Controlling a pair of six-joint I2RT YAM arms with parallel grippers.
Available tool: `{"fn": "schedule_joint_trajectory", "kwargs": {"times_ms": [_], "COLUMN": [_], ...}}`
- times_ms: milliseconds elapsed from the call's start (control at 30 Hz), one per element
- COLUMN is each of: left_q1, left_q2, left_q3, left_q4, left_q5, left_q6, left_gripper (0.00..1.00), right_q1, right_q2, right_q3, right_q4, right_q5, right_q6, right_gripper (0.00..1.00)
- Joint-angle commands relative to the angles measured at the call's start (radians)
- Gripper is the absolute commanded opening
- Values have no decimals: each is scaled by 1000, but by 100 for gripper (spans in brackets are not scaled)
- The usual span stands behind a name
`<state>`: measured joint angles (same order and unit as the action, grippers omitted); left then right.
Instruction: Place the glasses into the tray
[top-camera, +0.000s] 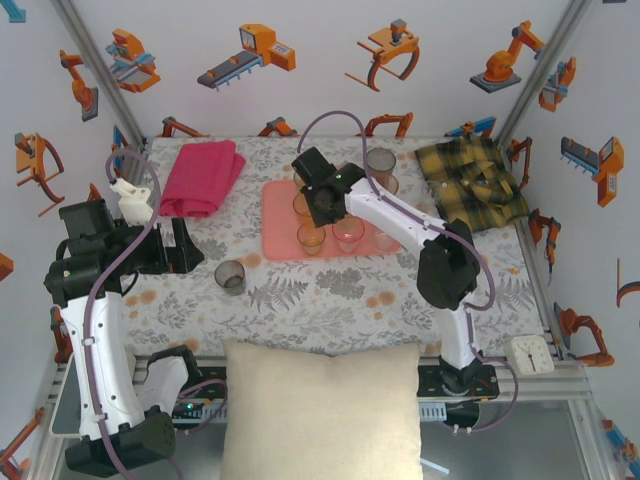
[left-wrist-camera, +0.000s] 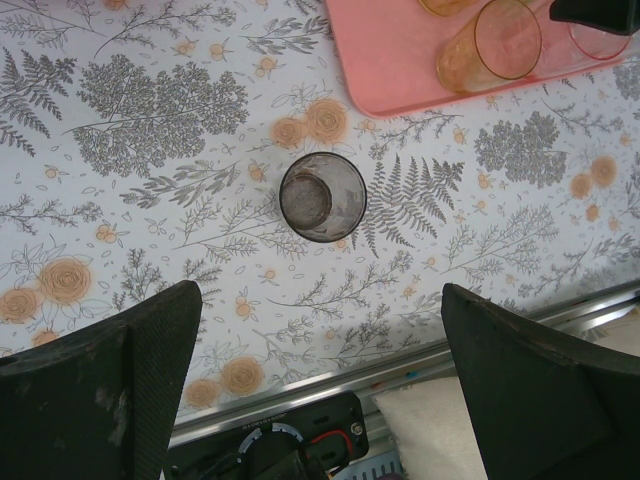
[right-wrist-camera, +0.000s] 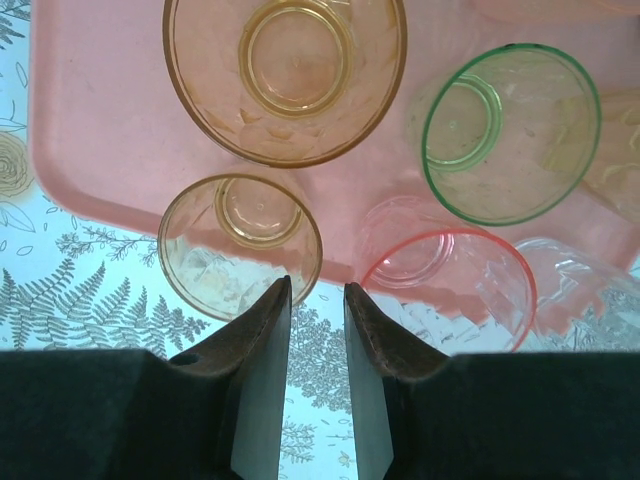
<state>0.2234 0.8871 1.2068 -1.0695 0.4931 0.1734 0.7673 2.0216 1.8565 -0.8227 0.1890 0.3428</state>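
Note:
The salmon-pink tray (top-camera: 278, 232) lies mid-table with several glasses on it. From the right wrist I see a large amber glass (right-wrist-camera: 285, 75), a smaller amber glass (right-wrist-camera: 240, 245), a green one (right-wrist-camera: 510, 130), a pink one (right-wrist-camera: 450, 285) and a clear one (right-wrist-camera: 580, 290). My right gripper (right-wrist-camera: 317, 290) hovers over the middle of the tray, jaws a little apart with nothing between them. A smoky grey glass (top-camera: 230, 277) (left-wrist-camera: 322, 197) stands upright on the tablecloth near the tray's front left corner. My left gripper (left-wrist-camera: 320, 340) is wide open above the cloth, just short of that glass. Another grey glass (top-camera: 381, 160) stands behind the tray.
A folded magenta towel (top-camera: 203, 176) lies at the back left and a yellow plaid shirt (top-camera: 470, 180) at the back right. A cream pillow (top-camera: 320, 410) covers the near edge between the arm bases. A small white clock (top-camera: 527, 353) sits on the front rail at the right.

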Motion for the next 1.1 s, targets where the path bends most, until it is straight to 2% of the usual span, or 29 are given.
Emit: {"fn": "schedule_joint_trajectory", "kwargs": {"times_ms": [0, 333, 433, 567, 867, 1067], "left_q1": [6, 6, 4, 4, 3, -1], "left_q2": [9, 19, 4, 18, 35, 32], "left_q3": [-2, -24, -65, -75, -114, -128], "left_q4": [-4, -4, 40, 36, 45, 48], "left_q5": [-12, -44, -114, -148, -100, -92], "left_q6": [5, 13, 28, 87, 106, 99], "left_gripper": [97, 97, 97, 97, 100, 92], "right_q1": [23, 132, 169, 202, 209, 228], "right_q2": [-87, -125, -132, -147, -247, -236], "right_q3": [44, 89, 76, 55, -125, -118], "right_q4": [-19, -1, 41, 48, 174, 179], "right_q5": [30, -11, -59, -47, -112, -150], "right_q6": [-11, 2, 8, 15, 97, 104], "right_gripper": [30, 30, 30, 30, 30, 30]}}
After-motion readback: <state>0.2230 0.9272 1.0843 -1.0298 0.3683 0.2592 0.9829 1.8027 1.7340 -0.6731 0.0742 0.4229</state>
